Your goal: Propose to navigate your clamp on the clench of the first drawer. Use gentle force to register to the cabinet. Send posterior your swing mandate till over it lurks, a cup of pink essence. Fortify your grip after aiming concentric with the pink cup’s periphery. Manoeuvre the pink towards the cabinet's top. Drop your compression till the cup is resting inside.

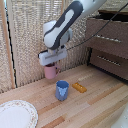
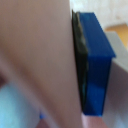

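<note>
Dark brown wood makes up the cabinet (image 1: 111, 42), well off toward the exterior view's right of the clamp (image 1: 50, 65), its first drawer (image 1: 107, 31) standing slightly out with the clench (image 1: 109, 38) across it. The clamp grips the pink cup (image 1: 50, 72) lifted off the wooden table (image 1: 95, 102); in the wrist view a blue finger (image 2: 95, 60) presses the cup's pink wall (image 2: 40, 60). Below it stands a blue cup (image 1: 62, 90).
</note>
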You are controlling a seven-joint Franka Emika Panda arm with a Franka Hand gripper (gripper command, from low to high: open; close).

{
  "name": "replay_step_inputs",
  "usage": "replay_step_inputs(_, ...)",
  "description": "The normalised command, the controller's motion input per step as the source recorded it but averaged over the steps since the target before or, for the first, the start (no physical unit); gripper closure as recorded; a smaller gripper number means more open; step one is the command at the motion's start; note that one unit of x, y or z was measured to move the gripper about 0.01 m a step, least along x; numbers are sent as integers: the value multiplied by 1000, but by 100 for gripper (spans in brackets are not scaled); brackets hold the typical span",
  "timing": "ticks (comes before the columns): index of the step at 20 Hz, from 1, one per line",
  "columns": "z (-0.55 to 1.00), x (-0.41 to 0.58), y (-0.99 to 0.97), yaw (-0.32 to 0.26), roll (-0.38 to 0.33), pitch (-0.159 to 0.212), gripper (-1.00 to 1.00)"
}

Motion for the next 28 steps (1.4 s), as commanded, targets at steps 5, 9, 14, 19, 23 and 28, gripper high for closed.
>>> replay_step_inputs(5, 1000, -114, -88, -203, 11, 3, 100)
replay_step_inputs(9, 1000, -3, -69, -193, 30, 0, 100)
replay_step_inputs(14, 995, 38, -119, -229, 9, 15, 100)
replay_step_inputs(19, 967, 169, -75, -245, 0, 4, 100)
replay_step_inputs(23, 975, 236, -91, -209, 0, 0, 100)
replay_step_inputs(28, 994, 254, -269, -213, 1, 21, 100)
